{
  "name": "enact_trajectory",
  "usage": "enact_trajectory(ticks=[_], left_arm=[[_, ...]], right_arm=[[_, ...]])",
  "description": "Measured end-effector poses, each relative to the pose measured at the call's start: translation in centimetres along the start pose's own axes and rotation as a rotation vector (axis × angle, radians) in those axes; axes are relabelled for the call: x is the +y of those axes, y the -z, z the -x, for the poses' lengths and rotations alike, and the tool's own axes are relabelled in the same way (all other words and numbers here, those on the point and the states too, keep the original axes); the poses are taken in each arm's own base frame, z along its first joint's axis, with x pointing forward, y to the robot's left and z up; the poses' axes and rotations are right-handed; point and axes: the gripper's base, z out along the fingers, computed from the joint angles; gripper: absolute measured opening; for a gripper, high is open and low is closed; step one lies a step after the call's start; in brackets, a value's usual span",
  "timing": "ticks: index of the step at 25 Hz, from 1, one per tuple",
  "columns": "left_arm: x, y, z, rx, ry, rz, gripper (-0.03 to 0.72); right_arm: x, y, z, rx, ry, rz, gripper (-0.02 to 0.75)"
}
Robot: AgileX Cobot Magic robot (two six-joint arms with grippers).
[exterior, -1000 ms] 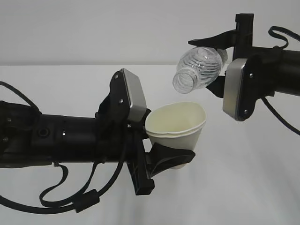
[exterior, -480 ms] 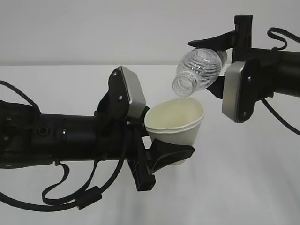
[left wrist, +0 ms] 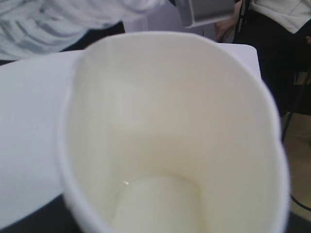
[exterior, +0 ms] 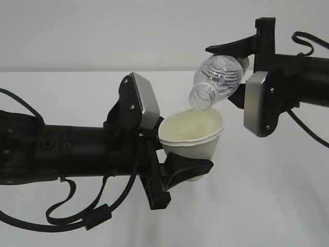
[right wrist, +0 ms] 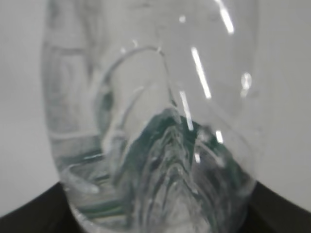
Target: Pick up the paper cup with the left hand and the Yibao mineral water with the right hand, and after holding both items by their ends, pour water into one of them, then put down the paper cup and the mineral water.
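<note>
The paper cup (exterior: 193, 135), white with a cream inside, is held in the air, tilted a little to the left. My left gripper (exterior: 188, 167) is shut on its base from the left. In the left wrist view the paper cup (left wrist: 170, 116) fills the frame and hides the fingers. The Yibao mineral water (exterior: 217, 80), clear, ribbed and capless, is tipped mouth-down to the left, with its mouth just over the cup's far rim. My right gripper (exterior: 238, 72) is shut on its rear end. The Yibao mineral water (right wrist: 155, 121) fills the right wrist view with a green tint.
A white table (exterior: 288, 206) lies below both arms, with a grey wall behind. Loose black cables (exterior: 77, 218) hang under the left arm. The right arm's silver-grey camera block (exterior: 259, 105) sits close to the cup's right side.
The bottle's mouth has come down and slightly left, nearly meeting the cup's rim. The cup shifted a little left early on, then stayed still. Both grips are unchanged.
</note>
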Motion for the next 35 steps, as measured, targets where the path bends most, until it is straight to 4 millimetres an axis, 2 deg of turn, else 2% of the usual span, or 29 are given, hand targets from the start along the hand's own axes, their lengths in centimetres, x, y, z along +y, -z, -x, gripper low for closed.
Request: enact_trajectory(ticks=[10, 35], left_arm=[[0.01, 0.0, -0.01, 0.001, 0.0, 0.001, 0.386], [0.03, -0.01, -0.07, 0.006, -0.002, 0.003, 0.385]], right_arm=[[0.09, 0.0, -0.11, 0.011, 0.034, 0.01, 0.456], [0.08, 0.0, -0.18, 0.019, 0.11, 0.01, 0.456]])
